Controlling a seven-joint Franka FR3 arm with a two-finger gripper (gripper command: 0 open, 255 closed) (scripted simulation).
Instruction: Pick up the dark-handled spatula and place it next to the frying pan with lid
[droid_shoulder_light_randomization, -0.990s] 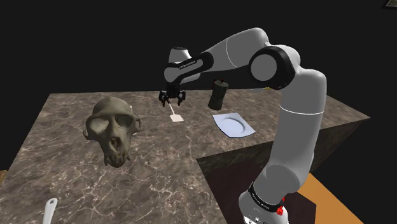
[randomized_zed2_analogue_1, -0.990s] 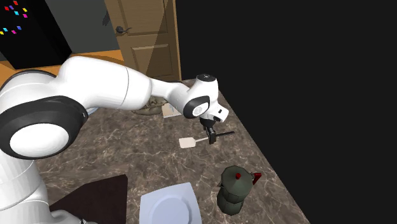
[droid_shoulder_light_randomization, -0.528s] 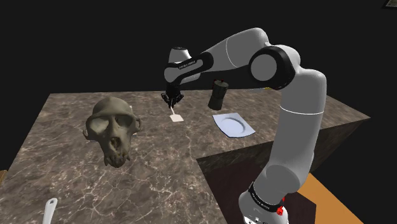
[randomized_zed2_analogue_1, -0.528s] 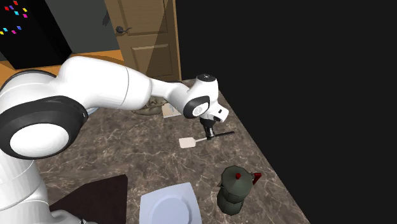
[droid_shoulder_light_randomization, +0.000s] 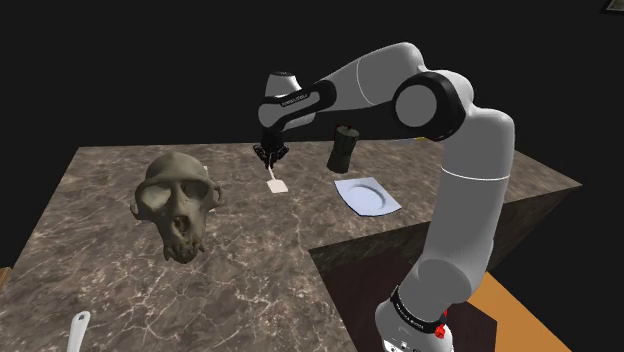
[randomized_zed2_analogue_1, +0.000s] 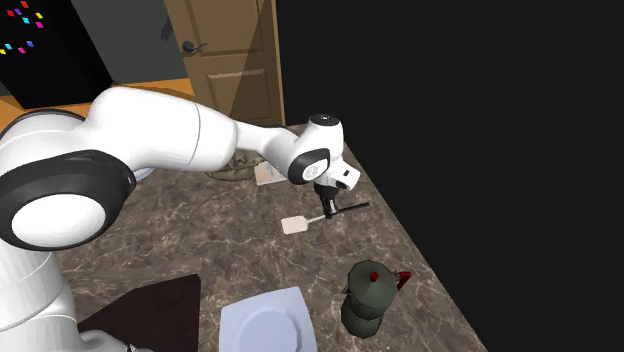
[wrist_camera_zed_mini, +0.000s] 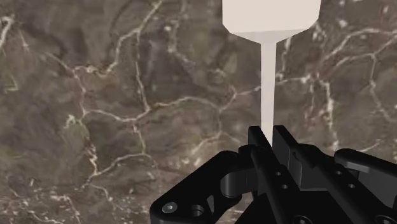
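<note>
The spatula (randomized_zed2_analogue_1: 293, 224) has a flat white blade, a thin white neck and a dark handle (randomized_zed2_analogue_1: 354, 208). It lies across the marble counter (droid_shoulder_light_randomization: 250, 260) near the far edge. My black gripper (randomized_zed2_analogue_1: 328, 211) is shut on the spatula where neck meets handle. From the shoulder view the gripper (droid_shoulder_light_randomization: 268, 154) points down, with the white blade (droid_shoulder_light_randomization: 278, 185) just in front of it. The wrist view has the blade (wrist_camera_zed_mini: 270, 16) and neck (wrist_camera_zed_mini: 270, 83) running straight out from between the closed fingers (wrist_camera_zed_mini: 257, 145).
A dark green moka pot (droid_shoulder_light_randomization: 343, 148) with a red knob stands by a square white plate (droid_shoulder_light_randomization: 367, 195). A grey ape skull (droid_shoulder_light_randomization: 178, 205) sits on the counter towards the shoulder view's left. A white utensil end (droid_shoulder_light_randomization: 78, 331) pokes in at the near corner. A wooden door (randomized_zed2_analogue_1: 225, 60) is behind.
The fingers went from open around the spatula to shut on it. Since then the wrist and spatula handle have risen very slightly.
</note>
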